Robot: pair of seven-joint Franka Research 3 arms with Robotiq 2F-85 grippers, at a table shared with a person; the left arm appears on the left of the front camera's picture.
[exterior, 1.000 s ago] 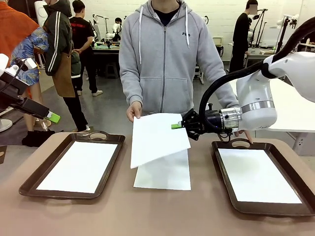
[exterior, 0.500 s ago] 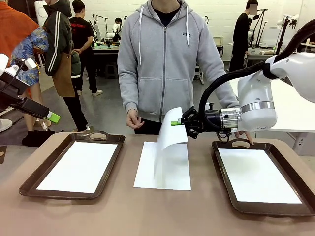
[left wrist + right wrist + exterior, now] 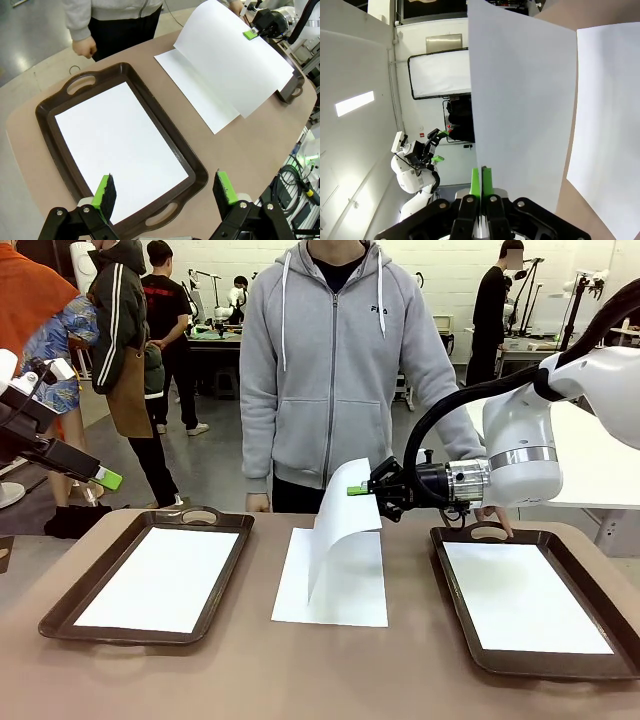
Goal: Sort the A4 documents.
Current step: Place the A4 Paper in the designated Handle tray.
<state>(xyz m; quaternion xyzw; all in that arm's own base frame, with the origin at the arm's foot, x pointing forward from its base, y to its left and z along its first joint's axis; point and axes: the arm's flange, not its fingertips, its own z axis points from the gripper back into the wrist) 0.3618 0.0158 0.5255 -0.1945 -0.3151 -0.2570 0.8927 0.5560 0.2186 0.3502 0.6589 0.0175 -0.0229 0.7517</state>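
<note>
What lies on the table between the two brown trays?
In the front view, one white sheet lies flat on the table between the left tray and the right tray; a second sheet hangs above it, pinched by the shut right gripper.

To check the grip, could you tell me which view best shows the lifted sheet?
The left wrist view: the lifted sheet shows whole, hanging from the right end effector. The front view shows it curled; the right wrist view, its pinched edge close up.
</note>
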